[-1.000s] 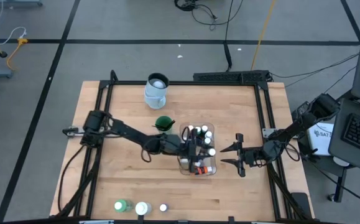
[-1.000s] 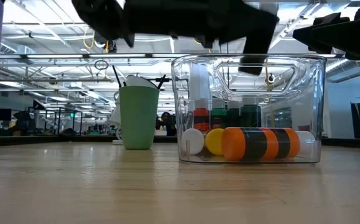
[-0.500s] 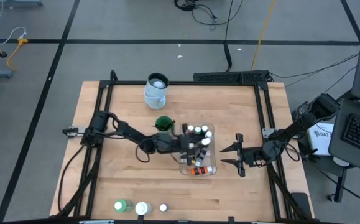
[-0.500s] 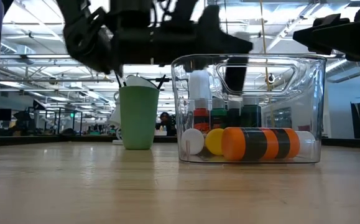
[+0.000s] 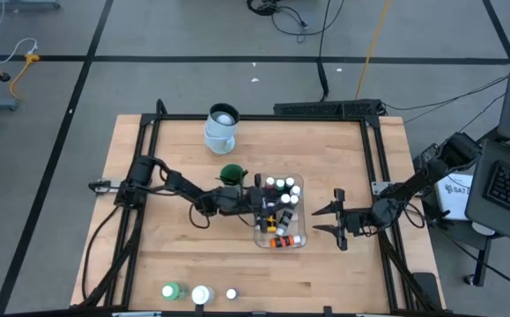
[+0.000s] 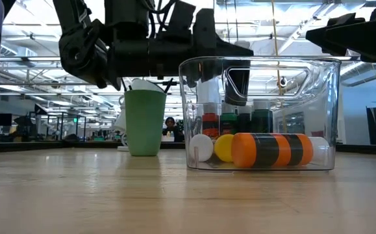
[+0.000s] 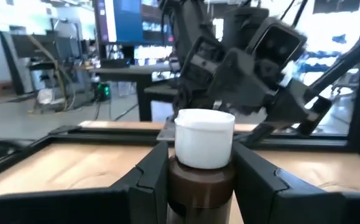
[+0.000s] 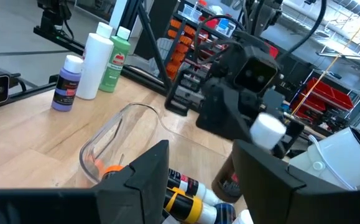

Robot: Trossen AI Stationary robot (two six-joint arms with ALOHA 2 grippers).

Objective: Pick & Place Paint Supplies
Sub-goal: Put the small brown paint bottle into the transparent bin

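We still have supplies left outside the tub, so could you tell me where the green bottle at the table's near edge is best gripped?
Grip the green bottle around its straight body, below the white cap. It stands upright, as the right wrist view shows, so a level approach is probably best. The white bottle stands close on one side, so come from the open table side, fingers spanning the body across the row.

Two slim robot arms, both matte black from base to tip. Each is built of narrow tube-like links joined by chunkier, rounded joint housings. Thin black cables loop loosely beside the left arm's links, well back from its fingers [image 7: 152, 177]. The fingers are flat, angular black plastic blades with bevelled edges, broad behind and narrowing forward. The right arm's fingers [image 8: 145, 171] look the same. Just behind the fingers sits a boxy black wrist block.
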